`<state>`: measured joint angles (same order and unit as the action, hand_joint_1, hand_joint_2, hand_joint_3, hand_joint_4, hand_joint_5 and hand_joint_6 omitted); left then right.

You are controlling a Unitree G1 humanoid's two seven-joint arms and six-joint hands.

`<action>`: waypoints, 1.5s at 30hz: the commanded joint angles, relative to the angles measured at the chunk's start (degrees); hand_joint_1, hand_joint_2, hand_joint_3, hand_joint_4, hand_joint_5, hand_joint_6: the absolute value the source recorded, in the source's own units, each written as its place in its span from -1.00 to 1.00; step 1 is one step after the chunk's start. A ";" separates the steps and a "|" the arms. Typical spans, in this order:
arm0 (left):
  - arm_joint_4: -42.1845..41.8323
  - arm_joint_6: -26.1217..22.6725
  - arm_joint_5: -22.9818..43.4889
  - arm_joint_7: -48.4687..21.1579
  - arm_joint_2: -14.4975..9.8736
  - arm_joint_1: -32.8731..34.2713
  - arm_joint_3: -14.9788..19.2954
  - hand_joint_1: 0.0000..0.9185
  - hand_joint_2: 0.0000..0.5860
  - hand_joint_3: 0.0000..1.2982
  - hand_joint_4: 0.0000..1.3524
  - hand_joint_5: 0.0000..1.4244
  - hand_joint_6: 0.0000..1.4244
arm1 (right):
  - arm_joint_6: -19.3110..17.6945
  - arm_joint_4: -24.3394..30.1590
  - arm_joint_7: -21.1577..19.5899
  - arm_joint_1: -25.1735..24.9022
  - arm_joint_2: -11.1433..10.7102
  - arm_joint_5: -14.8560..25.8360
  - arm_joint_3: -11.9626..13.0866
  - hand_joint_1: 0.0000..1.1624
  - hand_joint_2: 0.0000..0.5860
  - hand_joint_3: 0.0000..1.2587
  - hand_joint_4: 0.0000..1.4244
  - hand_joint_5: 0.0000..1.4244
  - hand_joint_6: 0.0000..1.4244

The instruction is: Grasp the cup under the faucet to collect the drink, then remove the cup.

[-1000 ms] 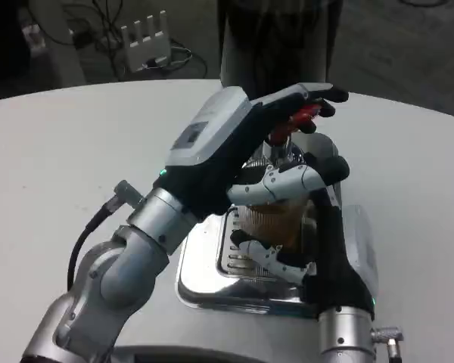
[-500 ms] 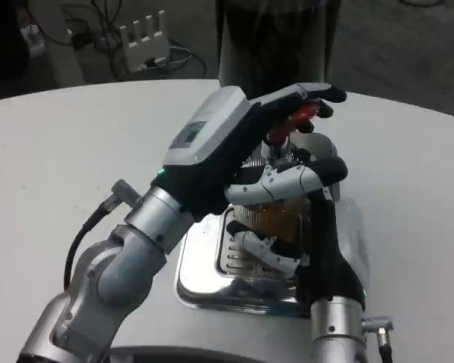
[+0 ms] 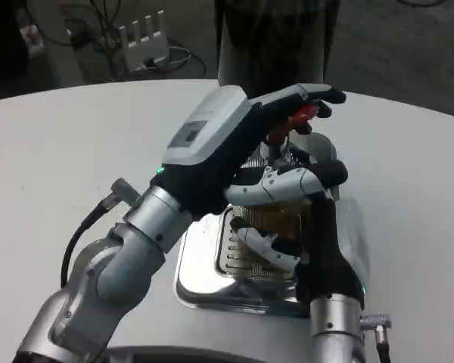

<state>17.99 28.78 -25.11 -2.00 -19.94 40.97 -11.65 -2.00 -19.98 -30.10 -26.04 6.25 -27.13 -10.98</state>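
A clear cup [image 3: 276, 221] with amber drink in it stands over the slotted steel drip tray [image 3: 204, 272], below the faucet [image 3: 276, 155]. My right hand [image 3: 303, 219] grips the cup, its fingers wrapped around the front and side. My left hand [image 3: 234, 144] reaches over the faucet from the left, and its black fingertips [image 3: 321, 97] press on the red tap lever [image 3: 299, 117]. The left hand hides most of the faucet and the cup's rim.
The dark dispenser body [image 3: 276, 38] rises behind the faucet at the table's far edge. A white power strip [image 3: 145, 38] with cables lies on the floor beyond the round white table [image 3: 76, 151].
The cup and my right hand have shifted slightly left over the tray. My left hand stays on the red lever.
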 commanded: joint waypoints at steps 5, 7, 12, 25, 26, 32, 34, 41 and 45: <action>1.72 -1.48 -1.08 -0.61 -1.65 -1.65 0.17 -1.00 -0.68 -0.50 -0.48 -0.36 -0.39 | -0.47 -0.84 -2.93 -0.73 1.11 -0.19 -0.15 0.56 -0.40 -0.53 -0.45 -0.34 -0.31; 1.86 -1.47 -1.06 -0.58 -1.65 -1.60 0.18 -1.00 -0.68 -0.50 -0.48 -0.36 -0.39 | -0.40 -0.78 -3.43 -0.56 1.08 -0.35 -0.19 0.56 -0.40 -0.46 -0.39 -0.27 -0.27; 2.20 -1.35 -1.10 -0.49 -1.64 -1.52 0.13 -1.00 -0.68 -0.50 -0.48 -0.36 -0.39 | -0.63 -0.89 -4.10 -0.25 0.97 -0.41 -0.20 0.56 -0.40 -0.28 -0.16 -0.03 -0.08; 2.65 -3.28 7.23 -4.57 0.50 -2.63 2.04 -1.00 -0.91 -0.94 -0.99 -0.85 -0.68 | -0.45 0.55 -4.54 0.60 -0.82 -3.76 -1.92 0.62 -0.42 0.11 0.16 0.35 0.33; 2.57 -4.10 9.60 -5.87 0.98 -2.72 2.62 -1.00 -0.93 -0.99 -1.00 -0.92 -0.72 | -0.28 0.87 -4.73 0.80 -0.81 -4.01 -2.02 0.62 -0.43 0.13 0.18 0.37 0.35; 1.84 -6.06 15.35 -9.73 1.96 -2.87 3.87 -1.00 -0.97 -1.00 -1.00 -1.00 -0.85 | -0.04 2.20 -4.47 1.40 -1.29 -4.51 -2.22 0.62 -0.50 0.24 0.27 0.49 0.56; 1.70 -6.56 17.33 -10.62 2.69 -3.26 4.34 -1.00 -0.95 -1.00 -1.00 -1.00 -0.88 | -0.05 2.51 -4.48 1.68 -1.32 -4.57 -2.07 0.62 -0.51 0.27 0.29 0.53 0.61; 1.61 -6.53 23.95 -13.87 5.13 -4.02 6.16 -1.00 -0.97 -1.00 -1.00 -1.00 -0.95 | 0.40 3.39 -4.42 2.81 -1.53 -5.08 -2.25 0.60 -0.54 0.30 0.29 0.56 0.66; 1.20 -5.82 26.98 -15.00 6.75 -3.86 7.53 -1.00 -0.97 -1.00 -1.00 -1.00 -1.00 | 0.54 3.68 -4.36 3.26 -1.64 -5.50 -2.24 0.60 -0.55 0.30 0.30 0.56 0.67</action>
<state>18.46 24.37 0.00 -16.24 -13.83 38.57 -5.43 -1.60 -17.69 -34.02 -23.57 4.40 -32.10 -12.80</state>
